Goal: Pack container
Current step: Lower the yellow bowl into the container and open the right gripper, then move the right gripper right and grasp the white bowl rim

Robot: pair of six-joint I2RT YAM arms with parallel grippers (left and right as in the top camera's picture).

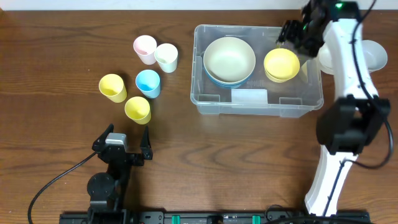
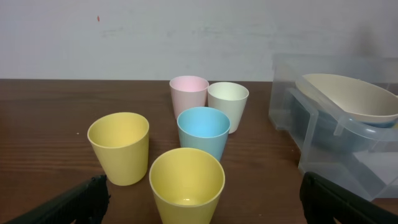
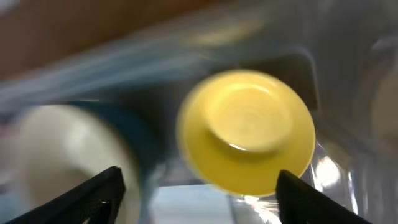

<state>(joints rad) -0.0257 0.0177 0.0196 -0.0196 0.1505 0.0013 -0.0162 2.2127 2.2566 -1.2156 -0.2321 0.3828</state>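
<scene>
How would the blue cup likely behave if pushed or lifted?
The blue cup looks like smooth thin plastic, so probably light, rigid and slippery. It stands upright on a base narrower than its rim, so a high push may tip it; once down, it could roll.

the right wrist view is smeared, the yellow bowl point(image 3: 249, 130) soft-edged; the right arm point(image 1: 348, 56) hides part of a white bowl point(image 1: 374, 55).

The overhead camera looks straight down on the whole table point(image 1: 62, 37) from high above. The left wrist camera sits low, facing level across the wood past the blue cup point(image 2: 203, 130) to the wall point(image 2: 124, 37). The right wrist camera points steeply down, close and blurred, into the container point(image 1: 198, 62) at the yellow bowl point(image 3: 249, 130). All three views share the cream bowl point(image 1: 229, 57)
</scene>
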